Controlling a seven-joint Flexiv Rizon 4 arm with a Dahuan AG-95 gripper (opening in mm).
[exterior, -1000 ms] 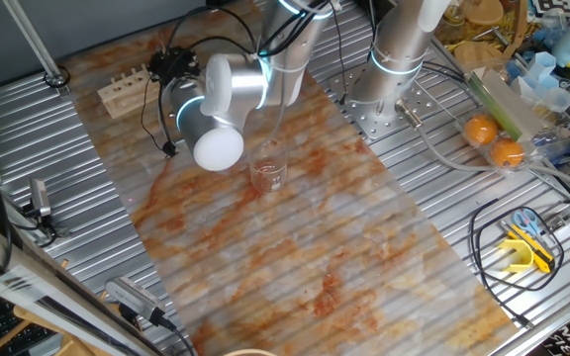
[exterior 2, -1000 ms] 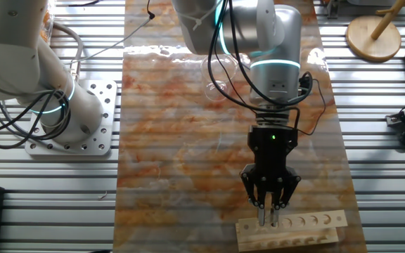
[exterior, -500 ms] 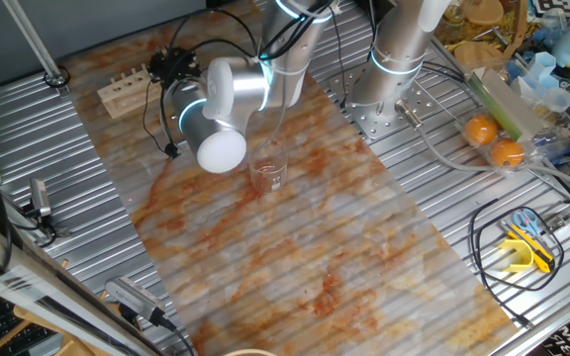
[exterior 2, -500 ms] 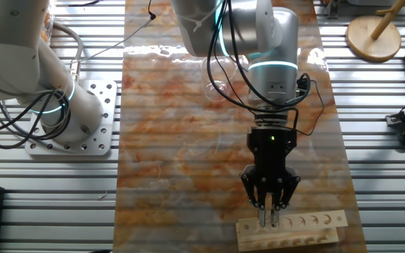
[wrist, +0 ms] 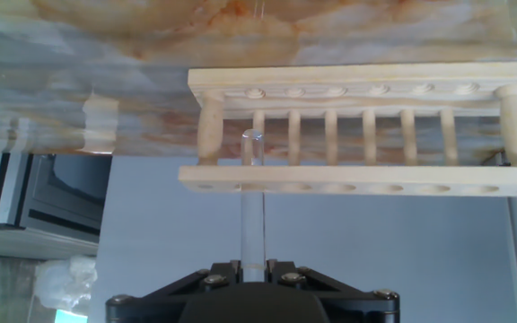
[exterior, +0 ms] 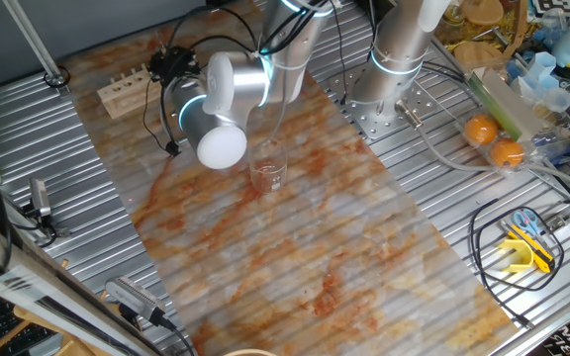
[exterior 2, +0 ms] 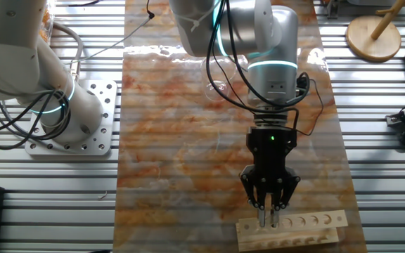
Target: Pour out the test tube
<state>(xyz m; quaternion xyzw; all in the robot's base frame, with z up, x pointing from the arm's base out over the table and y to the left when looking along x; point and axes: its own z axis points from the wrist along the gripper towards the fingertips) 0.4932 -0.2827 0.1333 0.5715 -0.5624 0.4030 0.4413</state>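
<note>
A: Where is the test tube (wrist: pixel 252 202)?

B: In the hand view it stands as a slim clear tube rising from between the black fingers at the bottom edge. Its rounded end sits inside the wooden rack (wrist: pixel 357 130), between the two rails, at the second hole from the left.

A: And the gripper (exterior 2: pixel 268 208)?

B: In the other fixed view it points down at the rack (exterior 2: pixel 292 232), over the rack's left end. The fingers (exterior 2: pixel 261 211) are drawn close together, and the hand view shows them pinching the tube, which runs straight out from between them.

A: Can the tube be made out in the fixed views?

B: Barely. In the other fixed view a pale sliver shows between the fingertips just above the rack. In one fixed view the arm's white joint (exterior: pixel 222 147) and its cables cover that spot, so only the rack (exterior: pixel 127 88) is visible there, near the far left corner of the mat.

A: What else stands on the table?

B: A clear glass beaker (exterior: pixel 268 166) stands upright on the marbled orange mat (exterior: pixel 295 247), just beside the arm's white joint in one fixed view, well apart from the rack. In the other fixed view it appears as a faint glass shape (exterior 2: pixel 216 79) near the top of the mat, partly behind the arm.

A: Anything off the mat?

B: Two oranges (exterior: pixel 494 140) lie at the right side on the ribbed metal table (exterior: pixel 453 188).
</note>
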